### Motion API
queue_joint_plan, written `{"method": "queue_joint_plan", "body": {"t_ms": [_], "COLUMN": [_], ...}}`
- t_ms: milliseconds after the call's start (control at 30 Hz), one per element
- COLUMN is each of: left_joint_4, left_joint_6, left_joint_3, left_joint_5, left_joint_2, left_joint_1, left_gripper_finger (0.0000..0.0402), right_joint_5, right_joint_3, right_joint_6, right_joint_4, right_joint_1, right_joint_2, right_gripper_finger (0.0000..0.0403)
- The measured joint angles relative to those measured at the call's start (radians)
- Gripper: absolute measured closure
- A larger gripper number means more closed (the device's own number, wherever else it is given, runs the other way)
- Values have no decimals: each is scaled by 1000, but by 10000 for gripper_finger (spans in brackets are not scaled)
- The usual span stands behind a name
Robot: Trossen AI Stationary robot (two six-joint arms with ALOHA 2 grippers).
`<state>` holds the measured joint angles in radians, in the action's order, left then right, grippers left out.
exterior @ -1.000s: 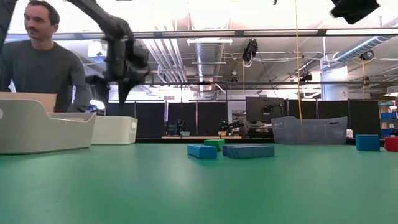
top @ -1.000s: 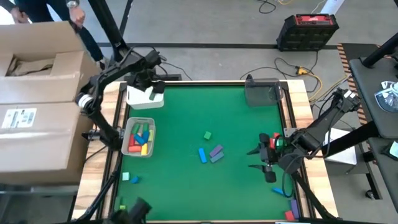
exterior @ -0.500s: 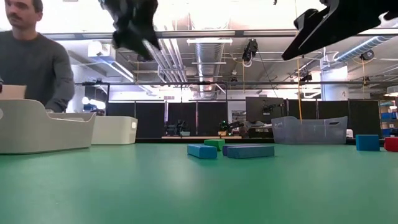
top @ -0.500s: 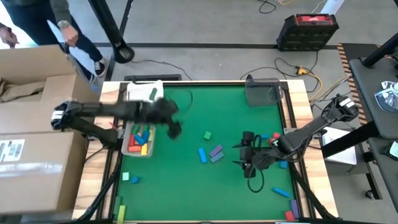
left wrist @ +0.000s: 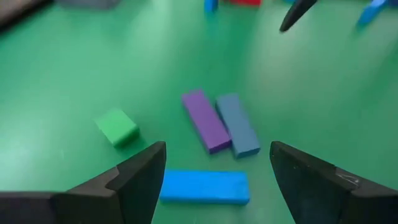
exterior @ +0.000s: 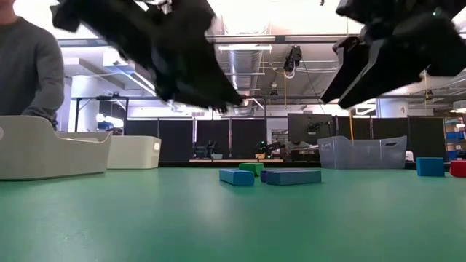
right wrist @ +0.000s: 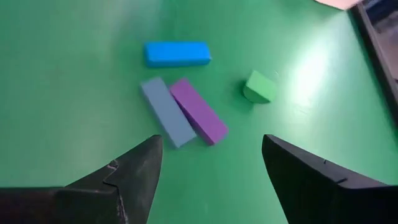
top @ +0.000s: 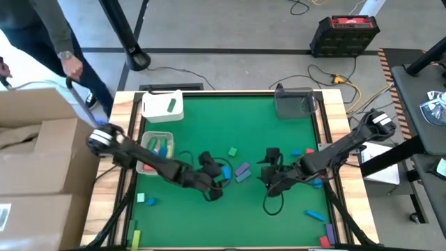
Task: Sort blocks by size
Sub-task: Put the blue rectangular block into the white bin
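high view looks straight down on the worktop point(top: 279, 139); low view looks level across it; both wrist views look down closely, sharing the purple block point(left wrist: 206, 120) cluster.

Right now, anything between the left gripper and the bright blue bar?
Nothing visible. The left gripper is open, and the bright blue bar lies on bare mat between its fingers. The purple bar lies beyond it.

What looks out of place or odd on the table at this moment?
Some blocks lie near the edges of the green mat: a teal block at the left, a red block near the right corner. On the mat, the purple block and grey-blue block lie side by side, touching. Both the left pincer and right pincer are open.
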<state>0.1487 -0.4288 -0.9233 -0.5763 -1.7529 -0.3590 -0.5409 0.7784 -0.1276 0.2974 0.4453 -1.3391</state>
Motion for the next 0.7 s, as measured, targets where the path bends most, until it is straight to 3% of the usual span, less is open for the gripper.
{"method": "queue_joint_plan", "body": {"t_ms": [233, 467, 700], "left_joint_4": [1, -53, -52], "left_joint_6": [-44, -41, -26], "left_joint_3": [-61, -65, -65], "left_joint_5": [15, 11, 23], "left_joint_2": [-130, -142, -142], "left_joint_1": [10, 21, 36], "left_gripper_finger": [98, 64, 44], "right_joint_5": [-36, -36, -28], "right_joint_3": [0, 0, 0], "right_joint_6": [-1, -4, -43], "right_joint_4": [6, 6, 6], "right_joint_1": [-14, -17, -17], "right_joint_2": [-38, -33, -32], "right_gripper_finger": [96, 59, 50]}}
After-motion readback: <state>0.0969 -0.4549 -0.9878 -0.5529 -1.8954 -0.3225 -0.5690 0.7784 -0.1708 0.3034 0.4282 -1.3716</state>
